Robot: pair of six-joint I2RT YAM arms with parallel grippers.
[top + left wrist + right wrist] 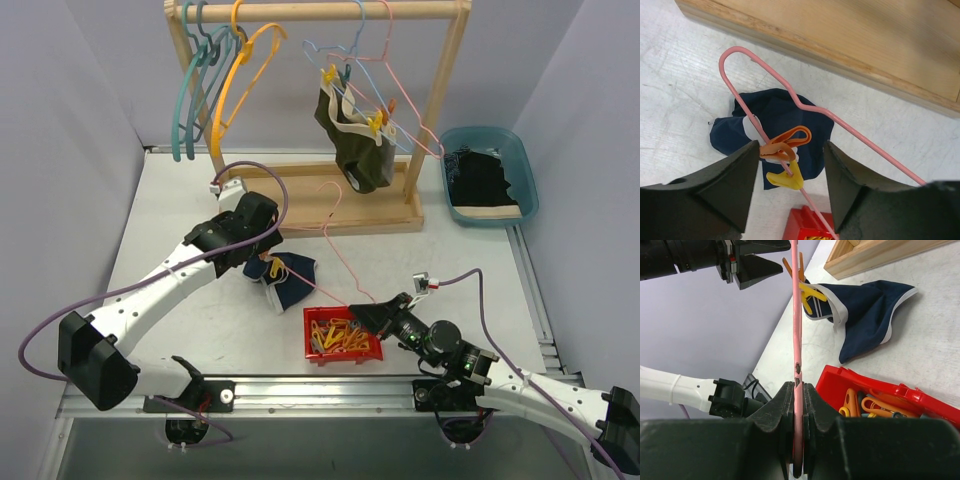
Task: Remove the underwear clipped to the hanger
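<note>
The right end effector (797, 390) is clamping tight on the wire of the pink hanger (796, 315), holding it slanted over the worktop (680, 100). The left end effector (791, 150) is hovering partly open, gripping nothing, its jaws standing on either side of the orange clip (790, 137) and yellow clip (787, 179) pinched onto that hanger. The navy briefs (775, 112) are hanging from the clips above the worktop, beside the red tray (860, 380). The dark briefs (360, 150) are hanging clipped on the rack (440, 100).
</note>
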